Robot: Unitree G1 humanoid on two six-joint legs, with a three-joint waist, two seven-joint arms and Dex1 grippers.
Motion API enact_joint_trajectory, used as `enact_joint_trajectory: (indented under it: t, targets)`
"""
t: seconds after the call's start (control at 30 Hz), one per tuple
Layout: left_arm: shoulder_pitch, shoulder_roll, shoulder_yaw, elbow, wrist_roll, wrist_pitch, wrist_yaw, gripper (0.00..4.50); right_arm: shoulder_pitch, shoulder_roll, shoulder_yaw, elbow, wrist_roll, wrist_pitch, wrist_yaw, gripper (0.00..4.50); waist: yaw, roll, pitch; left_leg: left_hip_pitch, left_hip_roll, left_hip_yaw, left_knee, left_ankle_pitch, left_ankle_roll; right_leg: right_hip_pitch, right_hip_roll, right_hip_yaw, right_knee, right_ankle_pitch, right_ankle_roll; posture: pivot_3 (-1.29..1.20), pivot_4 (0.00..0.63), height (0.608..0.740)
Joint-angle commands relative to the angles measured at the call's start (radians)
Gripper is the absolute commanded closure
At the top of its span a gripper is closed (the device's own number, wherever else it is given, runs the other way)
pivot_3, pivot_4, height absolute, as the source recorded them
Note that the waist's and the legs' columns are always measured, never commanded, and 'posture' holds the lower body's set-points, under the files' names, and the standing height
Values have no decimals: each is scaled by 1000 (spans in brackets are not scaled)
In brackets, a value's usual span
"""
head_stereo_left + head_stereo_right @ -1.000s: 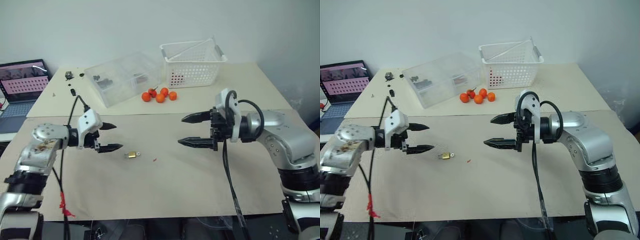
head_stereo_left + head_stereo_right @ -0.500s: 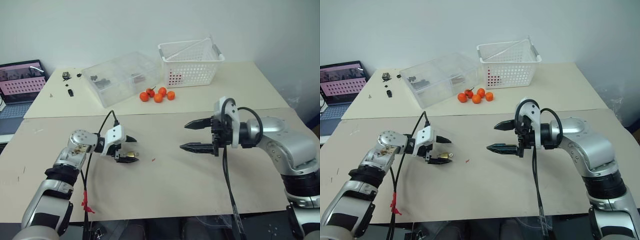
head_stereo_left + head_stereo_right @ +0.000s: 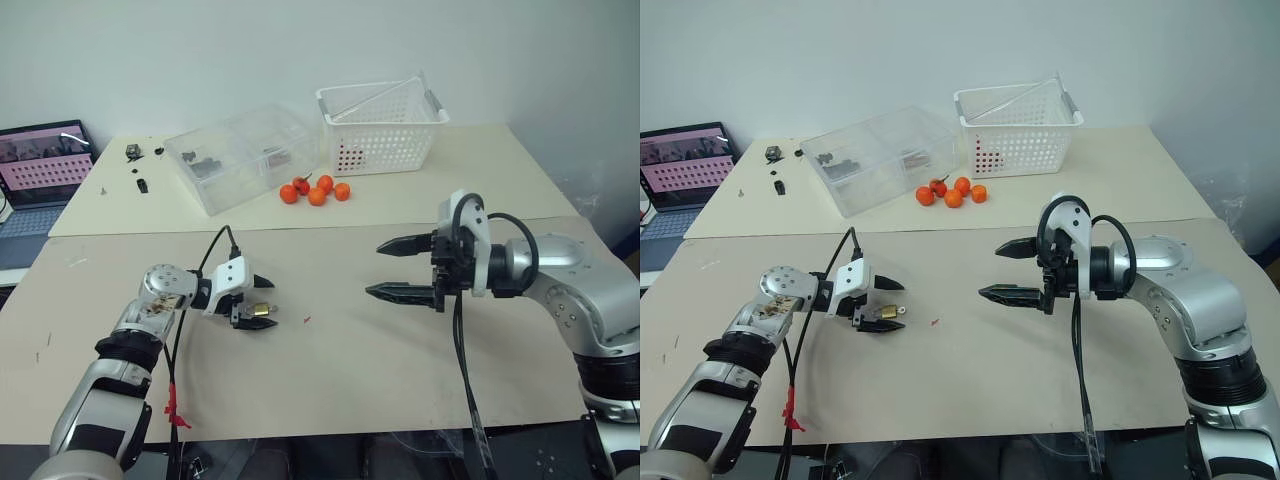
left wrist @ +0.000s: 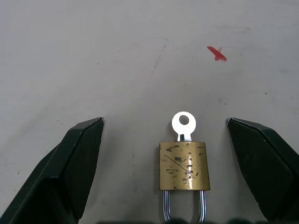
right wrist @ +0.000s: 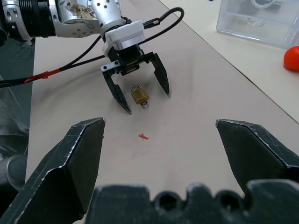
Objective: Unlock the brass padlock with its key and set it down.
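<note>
Both grippers had their fingers spread wide apart, and neither one held anything. Down low over the table [image 3: 330, 400], the left gripper [image 3: 886, 305] sat around the padlock [image 4: 184, 165], with one black finger on each side of it and a gap on both sides, so nothing touched it. That little gold block lay flat on the table, with its silver loop pointing back toward the gripper and a small silver key [image 4: 183, 125] sticking out of its far end. Just past the key there was a tiny red mark [image 4: 216, 53] on the table. Off to the right, well apart from the padlock, the right gripper [image 3: 393, 269] hung in the air above the table and pointed across toward the left one. Farther back, on the next table, five little orange fruits [image 3: 316, 192] sat close together. Beside them on the left stood a clear plastic box [image 3: 245, 156] with some small dark things inside. Behind the fruits, a bit to the right, stood a white basket [image 3: 381, 125] with holes in its sides. A few small dark bits [image 3: 137, 167] lay on that far table to the left of the clear box. Way off at the left edge, a laptop [image 3: 40, 175] stood open with its screen lit up.
</note>
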Motion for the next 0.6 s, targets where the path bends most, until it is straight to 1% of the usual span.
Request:
enact_joint_trajectory:
  t: [0.03,0.27,0.57,0.6]
  targets:
    - [-2,35,28,6,7,-1,2,10,-41,0,-7,-5,6,-8,0,0,-2,0,0,0,0,0,0,0,0,0,0,0,0,0,0,0,150,740]
    - [32,60,34,-38,-10,27,-13,10,-55,9,6,9,1,-13,4,0,-2,0,0,1,1,1,0,-1,2,0,1,0,0,0,0,0,150,740]
    - [62,61,36,-59,6,30,-15,10,-59,15,20,25,-15,-34,12,0,-2,0,0,1,2,2,0,-1,2,0,1,0,0,0,0,0,150,740]
    - [62,60,35,-55,7,28,-17,268,-60,16,21,27,-17,-37,13,0,-2,0,0,2,2,2,0,-2,3,0,1,0,0,0,0,0,150,740]
